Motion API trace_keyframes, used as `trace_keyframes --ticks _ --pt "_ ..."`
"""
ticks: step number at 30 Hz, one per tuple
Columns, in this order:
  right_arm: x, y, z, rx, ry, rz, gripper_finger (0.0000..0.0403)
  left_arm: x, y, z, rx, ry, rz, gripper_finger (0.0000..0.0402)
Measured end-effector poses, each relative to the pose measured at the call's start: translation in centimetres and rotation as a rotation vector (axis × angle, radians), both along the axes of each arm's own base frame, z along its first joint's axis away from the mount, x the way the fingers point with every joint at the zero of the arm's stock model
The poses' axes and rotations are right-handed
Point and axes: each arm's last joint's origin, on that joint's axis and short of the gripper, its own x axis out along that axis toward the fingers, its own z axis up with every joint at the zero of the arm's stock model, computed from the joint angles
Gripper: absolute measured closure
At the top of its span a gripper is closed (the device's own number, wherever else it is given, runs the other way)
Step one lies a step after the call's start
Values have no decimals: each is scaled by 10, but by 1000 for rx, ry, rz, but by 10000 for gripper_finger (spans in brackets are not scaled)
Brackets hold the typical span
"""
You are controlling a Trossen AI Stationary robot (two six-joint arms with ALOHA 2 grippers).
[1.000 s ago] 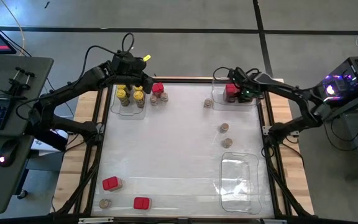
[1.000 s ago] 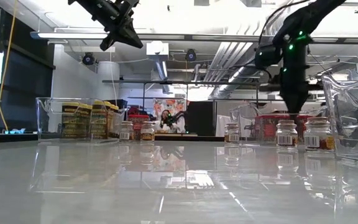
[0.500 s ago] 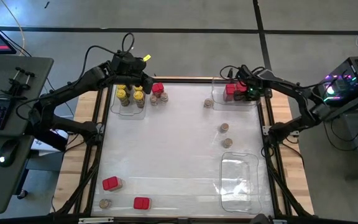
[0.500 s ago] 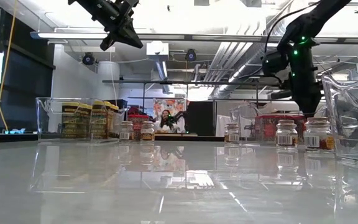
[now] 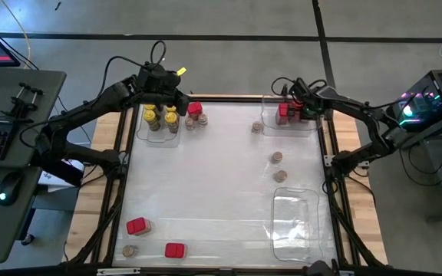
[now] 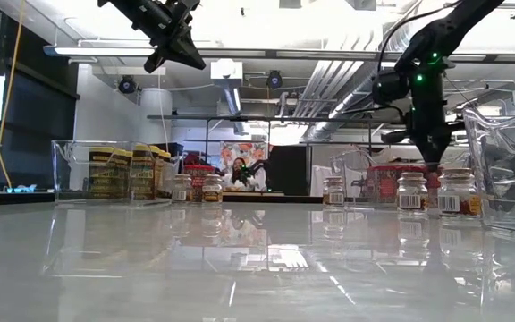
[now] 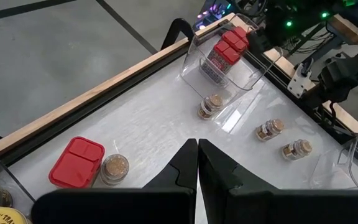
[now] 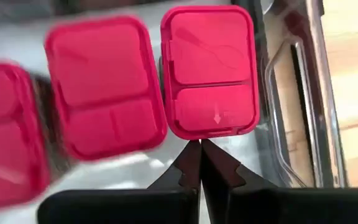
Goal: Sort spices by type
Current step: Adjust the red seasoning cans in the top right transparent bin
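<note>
High view coverage shows the spices spread over the white table [image 5: 213,184]. 3 red boxes [image 5: 284,112] are gathered in the clear tray [image 5: 267,123] at the far right corner, and yellow-lidded jars [image 5: 161,116] are grouped in the far-left tray [image 5: 148,136]. Just outside that left tray, a stray red box [image 5: 195,109] is seen beside 2 tan-lidded jars [image 5: 196,121]. More tan-lidded jars are scattered: one [image 5: 257,128] at the right tray's edge, two [image 5: 277,157] toward the middle right. Near the front left edge, 2 further red boxes [image 5: 136,226] and a tan-lidded jar [image 5: 130,251] are left unsorted. A third tray [image 5: 296,222] at the front right is seen holding nothing.

The right gripper [image 5: 307,112] is held just above the red boxes in the far-right tray, its fingers pressed together with nothing between them; in the right wrist view the closed fingertips [image 8: 199,155] are pointed at the edge of a red lid [image 8: 211,71]. The left gripper [image 5: 165,90] is kept raised over the yellow-jar tray, likewise clenched on nothing, as the left wrist view [image 7: 197,163] confirms.

The next move is judged to turn on the stray red box by the left tray: it lies directly ahead of and below the left gripper, well apart from the right one, so the left arm is the nearer. Its long axis appears to run roughly left to right on the table.
</note>
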Motion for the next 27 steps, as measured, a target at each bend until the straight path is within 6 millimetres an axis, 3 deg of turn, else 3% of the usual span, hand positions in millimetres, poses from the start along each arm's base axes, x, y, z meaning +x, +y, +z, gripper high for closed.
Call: trace_keyframes --ticks 4,8,15,27 --pt "2 2 0 25 -31 8 403 0 0 0 -1 0 -2 402" --pt "10 18 4 48 -33 43 403 0 0 0 -6 -3 -11 402" --pt "50 38 5 50 -226 201 403 0 0 0 0 0 -18 402" --pt "67 20 -21 -1 -212 148 403 0 0 0 -1 0 -18 402"
